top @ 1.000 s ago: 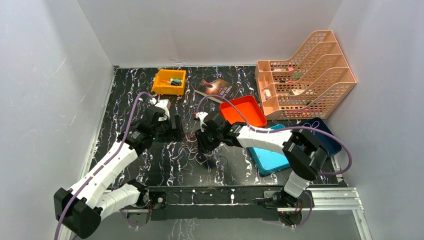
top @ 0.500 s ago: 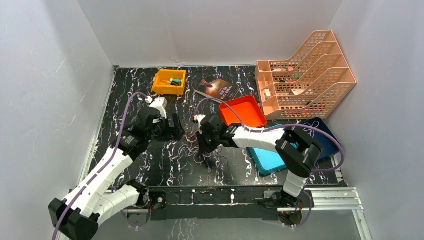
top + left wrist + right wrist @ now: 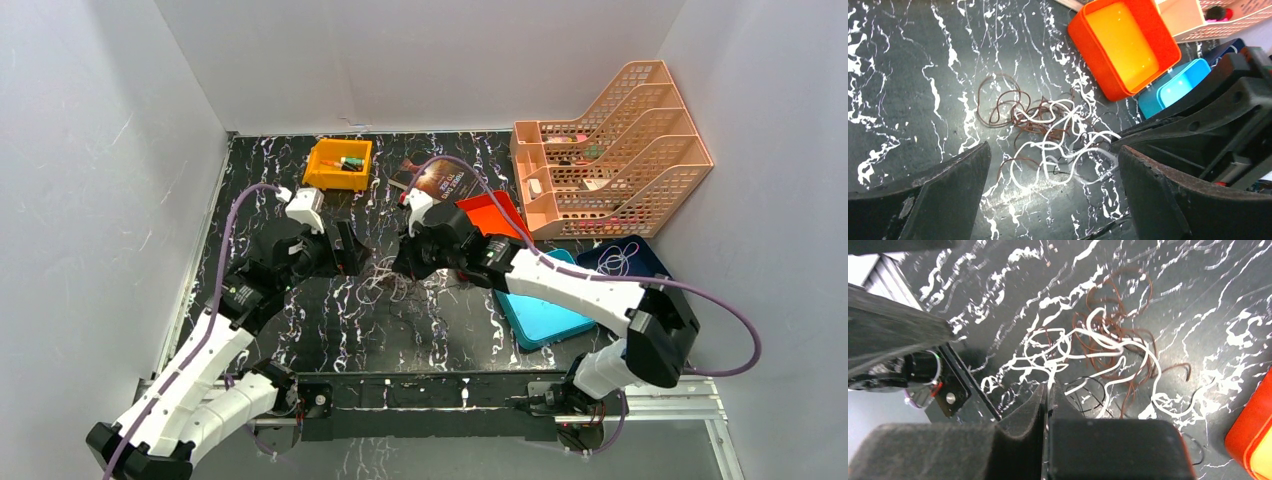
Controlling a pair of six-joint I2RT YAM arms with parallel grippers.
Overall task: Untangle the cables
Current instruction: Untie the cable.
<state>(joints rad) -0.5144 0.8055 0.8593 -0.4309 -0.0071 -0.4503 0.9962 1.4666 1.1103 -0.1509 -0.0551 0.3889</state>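
- Right gripper [image 3: 1048, 390]: fingers pressed together, pinching a strand of the whitish cable [image 3: 1098, 337], which runs into the seam between the two pads.
- Just beyond these fingertips: the cables [image 3: 1045, 125] lie as one loose tangle on the black marbled table [image 3: 1223, 300], with the whitish loops nearest the tips.
- A little farther out: the dark brown cable [image 3: 1128, 285] forms wider loops that cross the whitish one at several points. Which strand lies on top cannot be told.
- Close beside the pad tips: a thin black cable [image 3: 1088, 390] curls on the table, partly hidden by the finger.
- To the right gripper's right: a corner of the orange tray [image 3: 1255, 435], apart from the tangle.
- Left gripper [image 3: 1052, 155]: fingers spread wide, holding nothing. In its wrist view the tangle lies between the two fingers and beyond them.
- In the top view the two grippers face each other across the tangle, the right one meeting its edge near the left gripper's right finger.
- Beyond the left gripper's right finger: the orange tray, with a blue container [image 3: 1173, 87] just beside it.
- Well beyond both grippers, along the table's far side: a yellow bin [image 3: 338, 163], a book [image 3: 440, 178] and a peach file rack [image 3: 610, 150].
- Out past the right arm: a navy tray [image 3: 655, 270] holding a small coil of pale cord [image 3: 618, 258].
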